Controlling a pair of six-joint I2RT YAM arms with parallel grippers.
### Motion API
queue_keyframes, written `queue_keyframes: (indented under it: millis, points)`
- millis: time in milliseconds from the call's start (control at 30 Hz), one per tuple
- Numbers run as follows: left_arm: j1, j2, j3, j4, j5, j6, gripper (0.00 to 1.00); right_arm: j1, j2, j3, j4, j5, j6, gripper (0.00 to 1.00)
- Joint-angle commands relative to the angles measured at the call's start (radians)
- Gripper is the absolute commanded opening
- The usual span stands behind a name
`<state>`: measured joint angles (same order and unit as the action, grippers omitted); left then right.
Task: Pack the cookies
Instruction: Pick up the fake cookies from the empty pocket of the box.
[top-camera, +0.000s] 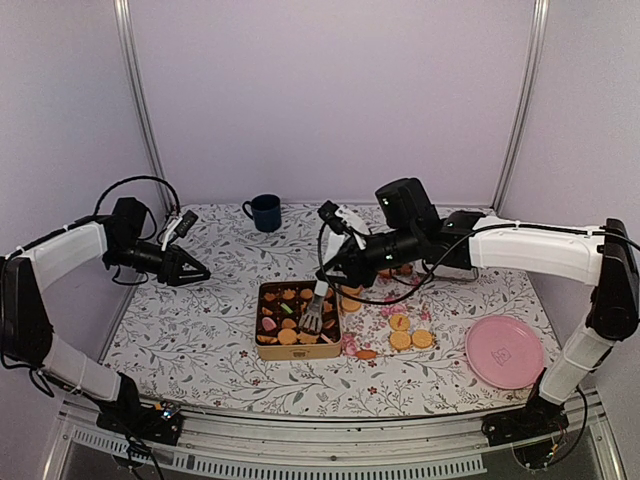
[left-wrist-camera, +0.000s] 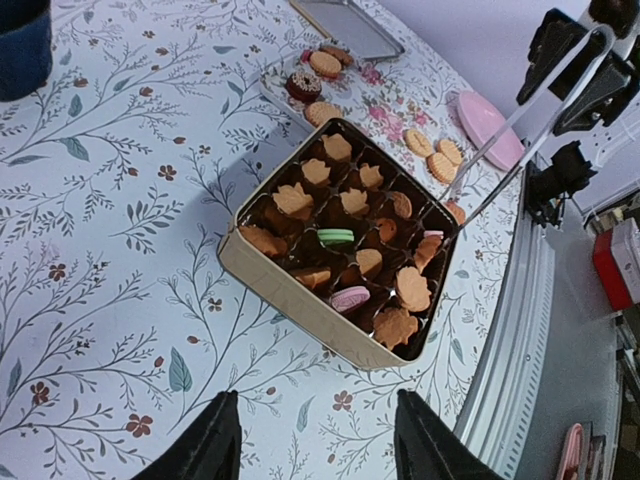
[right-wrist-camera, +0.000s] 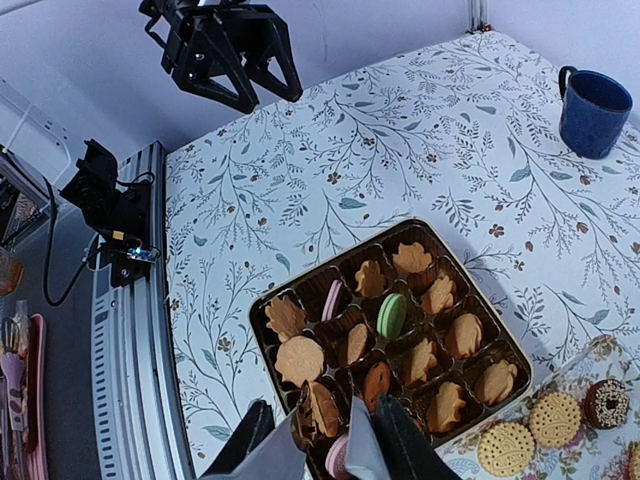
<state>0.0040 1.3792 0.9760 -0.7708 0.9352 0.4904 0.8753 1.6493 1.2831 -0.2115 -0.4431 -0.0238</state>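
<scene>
Nearest, on the right: a pink plate (top-camera: 505, 352). Lies flat on the flowery table (top-camera: 170, 330). A bit further in, a gold tin (left-wrist-camera: 300, 300). Sits open in the middle of the table. Holds most of the cookies (left-wrist-camera: 412, 288) in little brown cups: lots of golden ones, one green, a pink one too. Just right of the tin, some loose cookies (top-camera: 411, 338). Lie on a paper (left-wrist-camera: 390, 112) with roses, outside the tin. Above the tin, the right gripper (top-camera: 335, 268). Squeezes a pair of metal tongs (top-camera: 318, 298) and points them down into the tin. Hard to tell about any cookie between the tong tips. Off to the left, well away from the tin, the left gripper (top-camera: 198, 270). Hangs above the table with fingers (left-wrist-camera: 215, 440) half open and nothing between them. Farthest back, a blue mug (top-camera: 266, 212). Stands upright close to the back wall.
</scene>
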Motion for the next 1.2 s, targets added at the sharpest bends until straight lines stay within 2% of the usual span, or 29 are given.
queue_keyframes:
  millis: [0,133,467,633,800,1167]
  points:
    - [0.011,-0.024,-0.01,-0.007,0.014,0.015,0.52,0.016,0.021,0.052,0.0,0.005,-0.017,0.31]
    - [0.015,-0.025,-0.008,-0.007,0.013,0.016,0.52,0.025,0.027,0.064,-0.018,0.013,-0.02,0.29]
    - [0.021,-0.022,0.001,-0.007,0.011,0.022,0.52,0.048,0.02,0.062,-0.072,0.03,-0.037,0.29]
    - [0.021,-0.023,0.0,-0.007,0.01,0.022,0.51,0.047,0.001,0.064,-0.067,0.056,-0.036,0.12]
    - [0.022,-0.023,-0.001,-0.007,0.012,0.022,0.51,0.051,-0.024,0.057,-0.073,0.088,-0.022,0.02]
    - [0.024,-0.023,-0.018,0.009,0.015,0.019,0.51,0.084,-0.113,-0.004,-0.02,0.222,0.066,0.0]
